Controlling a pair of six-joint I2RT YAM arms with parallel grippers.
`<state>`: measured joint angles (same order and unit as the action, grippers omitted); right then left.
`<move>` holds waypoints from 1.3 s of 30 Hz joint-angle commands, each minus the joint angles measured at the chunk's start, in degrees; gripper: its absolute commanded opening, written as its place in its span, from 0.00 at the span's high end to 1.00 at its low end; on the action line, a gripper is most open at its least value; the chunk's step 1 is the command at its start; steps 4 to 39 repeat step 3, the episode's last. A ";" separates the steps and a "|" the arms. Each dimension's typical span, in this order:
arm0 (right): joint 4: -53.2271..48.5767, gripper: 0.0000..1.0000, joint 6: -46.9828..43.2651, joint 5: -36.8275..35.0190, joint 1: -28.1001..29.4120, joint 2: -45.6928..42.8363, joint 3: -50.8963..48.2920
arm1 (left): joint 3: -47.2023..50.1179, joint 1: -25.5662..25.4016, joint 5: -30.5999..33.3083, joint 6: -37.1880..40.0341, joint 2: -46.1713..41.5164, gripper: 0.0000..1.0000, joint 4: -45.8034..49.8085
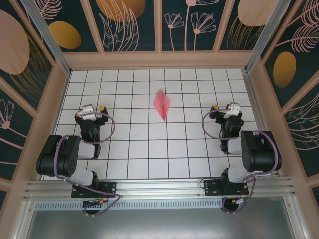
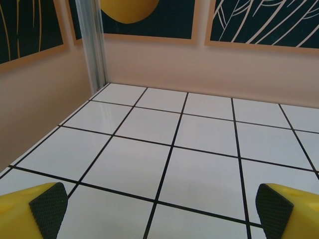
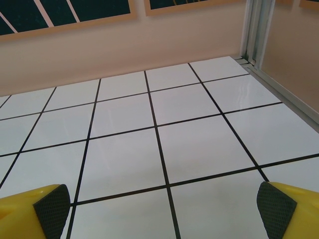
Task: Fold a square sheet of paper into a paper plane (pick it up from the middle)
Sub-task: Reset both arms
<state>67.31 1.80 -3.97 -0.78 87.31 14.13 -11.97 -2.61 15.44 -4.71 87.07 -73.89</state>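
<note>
1. A white table (image 1: 149,149) marked with a black grid is seen from above. It is enclosed by pale peach walls (image 1: 159,59) that carry dark panels with plant drawings.
2. The paper plane (image 1: 162,103), a slim pink-red folded dart pointed at both ends, is laid flat on the table. It is placed in the far half, about midway between the left and right edges. Its long axis runs from far to near, and the near tip is angled slightly toward the right edge.
3. The left gripper (image 1: 93,109) is held over the left part of the table, well apart from the plane, and is pointed toward the far edge. In the left wrist view its jaws are spread wide. Black textured pads (image 2: 47,209) on yellow fingers are seen at the two bottom corners, with bare tiles between them.
4. The right gripper (image 1: 225,108) is held over the right part of the table, also well apart from the plane. Its jaws are likewise spread wide, and its dark pads (image 3: 274,211) are seen far apart over bare tiles.
5. The plane is touched by neither gripper.
</note>
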 commanded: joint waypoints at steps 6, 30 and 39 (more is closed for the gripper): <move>3.70 0.01 -0.95 2.63 -0.45 0.70 -0.74 | -0.60 0.33 0.38 -0.48 0.44 0.01 -1.61; 3.70 0.01 -0.95 2.63 -0.45 0.70 -0.74 | -0.60 0.33 0.38 -0.48 0.44 0.01 -1.61; 3.70 0.01 -0.95 2.63 -0.45 0.70 -0.74 | -0.60 0.33 0.38 -0.48 0.44 0.01 -1.61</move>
